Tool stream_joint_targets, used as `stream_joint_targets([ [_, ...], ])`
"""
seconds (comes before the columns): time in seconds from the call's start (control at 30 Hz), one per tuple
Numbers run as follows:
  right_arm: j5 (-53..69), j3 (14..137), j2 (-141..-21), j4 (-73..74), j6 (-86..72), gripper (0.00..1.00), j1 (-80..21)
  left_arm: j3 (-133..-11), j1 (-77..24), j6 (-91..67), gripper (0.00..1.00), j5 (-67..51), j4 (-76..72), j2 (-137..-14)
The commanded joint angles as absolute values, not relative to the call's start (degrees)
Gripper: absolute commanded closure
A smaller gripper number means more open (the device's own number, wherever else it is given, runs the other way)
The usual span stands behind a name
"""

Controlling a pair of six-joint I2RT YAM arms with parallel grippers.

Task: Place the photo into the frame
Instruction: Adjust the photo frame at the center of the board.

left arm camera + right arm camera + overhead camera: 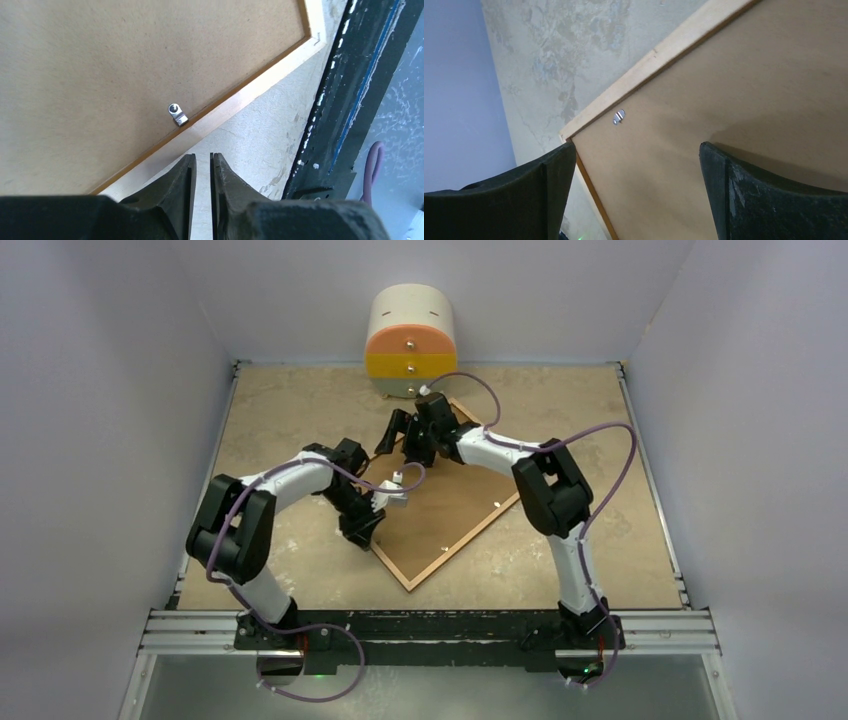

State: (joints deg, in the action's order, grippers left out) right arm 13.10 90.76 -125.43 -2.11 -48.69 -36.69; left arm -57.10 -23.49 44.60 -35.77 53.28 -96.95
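The frame lies face down on the table as a diamond, its pale wood rim around a plain brown backing board. The photo is hidden. A small metal clip sits on the board by the rim, and another clip shows near a far corner. My left gripper hovers just outside the frame's left edge, its jaws a narrow slit apart with only bare table between them. My right gripper stands wide open over the board near the frame's far corner, holding nothing.
A cream round drawer unit with orange and yellow fronts stands at the back, just behind the frame's far corner. A black rail runs along the table's near edge. Grey walls close in on three sides.
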Motion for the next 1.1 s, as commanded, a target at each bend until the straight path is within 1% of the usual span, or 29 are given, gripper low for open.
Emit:
stream_joint_targets([
  [0.0, 10.5, 90.4, -116.3, 5.5, -46.3, 0.05, -34.7, -64.5, -23.4, 51.9, 0.78, -37.0, 60.1, -90.8],
  [0.1, 6.8, 86.3, -110.3, 8.8, -45.4, 0.05, -34.2, -71.3, -20.8, 58.3, 0.69, -38.7, 70.6, -89.9],
  [0.2, 2.6, 78.7, -102.2, 10.5, -46.2, 0.04, -32.9, -77.5, -15.7, 61.2, 0.67, -37.9, 71.4, -90.8],
  [0.3, 0.8, 69.1, -92.2, 12.1, -49.2, 0.03, -29.4, -81.9, -10.1, 56.9, 0.68, -34.6, 63.1, -95.7],
  [0.4, 1.1, 57.8, -82.1, 12.6, -51.8, 0.01, -24.8, -87.1, -5.5, 49.8, 0.69, -32.5, 55.0, -104.1],
  [0.53, 2.5, 47.0, -72.2, 16.2, -51.7, 0.01, -19.5, -90.7, -3.5, 40.4, 0.71, -25.7, 45.0, -112.5],
  [0.6, 3.4, 43.2, -69.5, 17.1, -51.0, 0.01, -17.0, -90.5, -3.4, 38.3, 0.71, -25.1, 42.4, -114.4],
  [0.7, 6.1, 37.7, -67.9, 14.4, -50.9, 0.01, -14.1, -89.3, -3.6, 36.9, 0.71, -24.8, 40.3, -115.9],
  [0.8, 9.1, 35.4, -69.1, 9.3, -51.8, 0.01, -13.5, -86.8, -3.6, 37.3, 0.72, -24.7, 39.5, -116.3],
  [0.93, 13.5, 36.2, -75.5, 3.6, -52.2, 0.01, -13.4, -82.1, -4.7, 39.5, 0.73, -27.3, 41.1, -115.5],
  [1.07, 17.6, 39.1, -83.1, -1.4, -53.0, 0.01, -13.3, -76.6, -8.2, 43.3, 0.74, -28.1, 44.0, -113.1],
])
